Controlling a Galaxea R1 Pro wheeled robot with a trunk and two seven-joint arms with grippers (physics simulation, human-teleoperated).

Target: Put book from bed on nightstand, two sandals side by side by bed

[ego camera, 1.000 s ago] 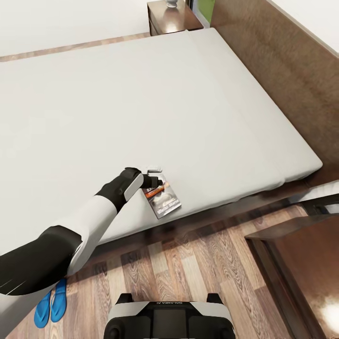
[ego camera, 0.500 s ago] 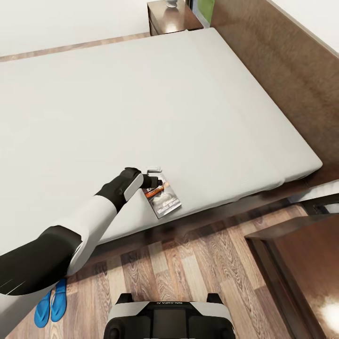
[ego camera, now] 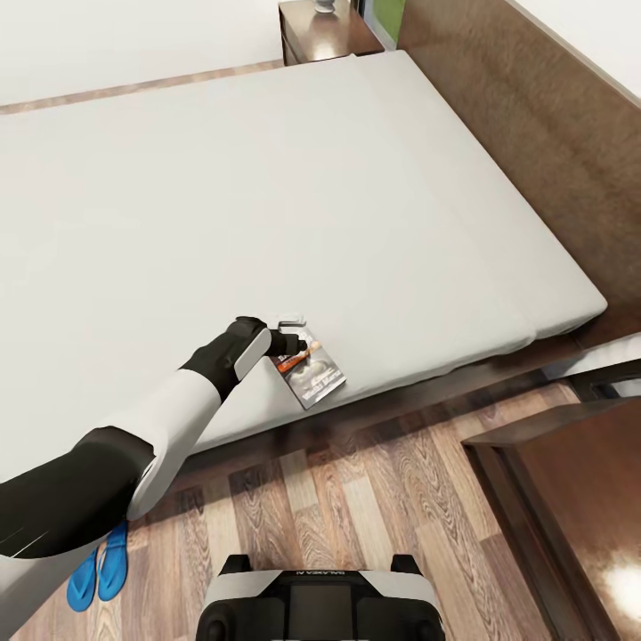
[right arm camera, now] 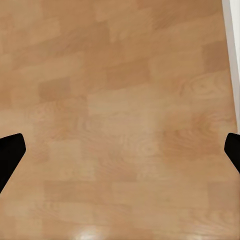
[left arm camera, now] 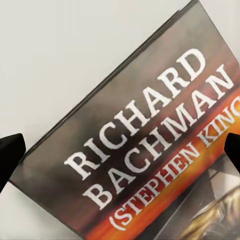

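While the left arm reached over the bed (ego camera: 267, 178):
Book (ego camera: 312, 374): lay on mattress near its front edge.
Left gripper (ego camera: 298, 334): jaws wide, straddling book's top end, tips apart in wrist view.
Right gripper (right arm camera: 120, 150): jaws wide, over wood floor.
Sandals (ego camera: 98, 574): side by side on floor beside bed.

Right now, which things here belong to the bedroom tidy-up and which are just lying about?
Job: small dark paperback book with orange band, by the left hand; pale-grey mattress bed; dark reddish-brown wooden nightstand; pair of bright blue flip-flop sandals on the floor.
Lying about: pale ornament on that nightstand.
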